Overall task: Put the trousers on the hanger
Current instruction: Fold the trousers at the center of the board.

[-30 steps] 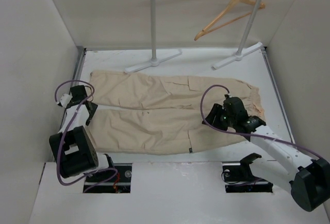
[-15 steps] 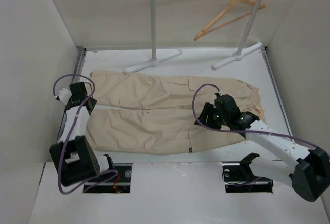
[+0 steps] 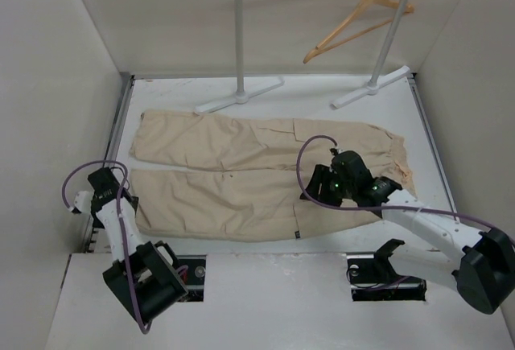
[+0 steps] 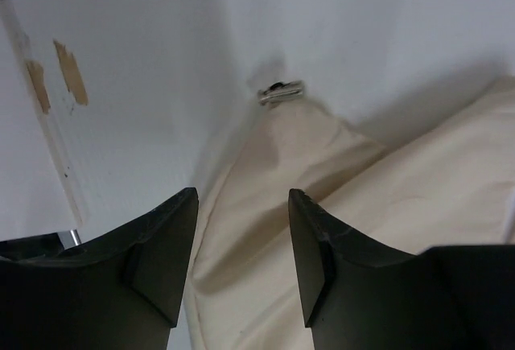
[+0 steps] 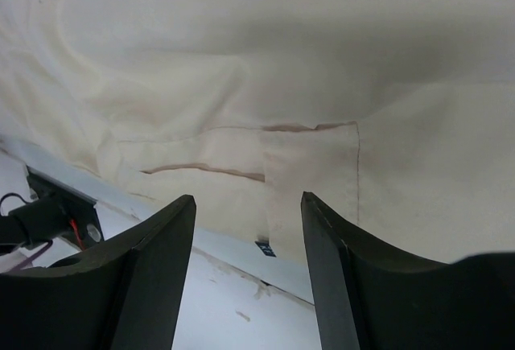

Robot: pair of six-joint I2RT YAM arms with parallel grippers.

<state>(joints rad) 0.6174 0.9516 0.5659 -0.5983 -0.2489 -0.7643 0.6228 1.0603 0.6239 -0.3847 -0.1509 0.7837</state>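
Note:
The beige trousers lie flat across the table, legs to the left, waistband to the right. The wooden hanger hangs on the white rack at the back right. My left gripper is open and empty at the left end of the near leg; the leg hem shows between its fingers. My right gripper is open and empty above the near leg's cargo pocket and small dark label.
The white tube rack stands at the back with its feet on the table. White walls close the left and right sides. Two openings with cables sit at the near edge by the arm bases.
My left gripper has moved nearer, from the upper leg's end down to the near leg's left end. My right gripper has shifted left over the cargo pocket.

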